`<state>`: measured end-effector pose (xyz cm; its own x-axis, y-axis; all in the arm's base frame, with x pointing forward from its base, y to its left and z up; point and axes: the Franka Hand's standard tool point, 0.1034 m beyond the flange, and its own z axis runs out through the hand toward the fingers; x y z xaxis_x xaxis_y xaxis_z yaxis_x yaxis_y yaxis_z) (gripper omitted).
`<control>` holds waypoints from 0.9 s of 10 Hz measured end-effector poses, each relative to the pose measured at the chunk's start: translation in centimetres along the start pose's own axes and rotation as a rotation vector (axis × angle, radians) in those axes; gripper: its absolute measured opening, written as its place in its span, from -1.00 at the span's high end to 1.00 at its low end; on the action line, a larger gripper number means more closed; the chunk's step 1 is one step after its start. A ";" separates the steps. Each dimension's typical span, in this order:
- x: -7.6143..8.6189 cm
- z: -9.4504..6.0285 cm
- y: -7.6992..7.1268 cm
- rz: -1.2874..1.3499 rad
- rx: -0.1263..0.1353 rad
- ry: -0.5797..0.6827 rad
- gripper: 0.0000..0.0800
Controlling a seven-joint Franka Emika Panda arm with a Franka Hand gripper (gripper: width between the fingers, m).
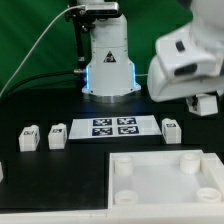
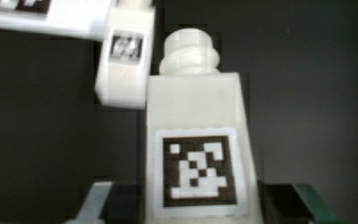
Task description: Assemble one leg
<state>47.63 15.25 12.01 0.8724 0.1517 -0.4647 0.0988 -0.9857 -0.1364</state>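
My gripper point(image 2: 202, 203) is shut on a white leg point(image 2: 201, 120). The leg lies nearer level than upright between the dark fingers point(image 2: 108, 200), with its black-and-white tag facing the wrist camera and its ribbed tip pointing away. In the exterior view the gripper point(image 1: 205, 104) hangs above the table at the right and holds this leg off the surface. Three more legs lie on the table: two at the exterior view's left point(image 1: 29, 137) point(image 1: 57, 134) and one to the right of the marker board point(image 1: 171, 129). The large white square panel point(image 1: 150, 186) lies at the front right.
The marker board point(image 1: 113, 127) lies in the middle, in front of the robot base point(image 1: 108, 65). A small white object point(image 1: 2, 172) shows at the left edge. In the wrist view another white leg point(image 2: 119, 60) and part of the marker board point(image 2: 34, 22) lie behind the held leg.
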 end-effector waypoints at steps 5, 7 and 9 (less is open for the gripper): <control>-0.1 -2.2 0.8 -0.016 -0.040 0.537 0.26; 2.8 -7.5 4.2 -0.113 -0.093 0.779 0.26; 4.9 -11.0 5.5 -0.122 -0.122 1.000 0.26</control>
<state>57.68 9.72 18.57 0.8483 0.1764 0.4993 0.2137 -0.9767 -0.0180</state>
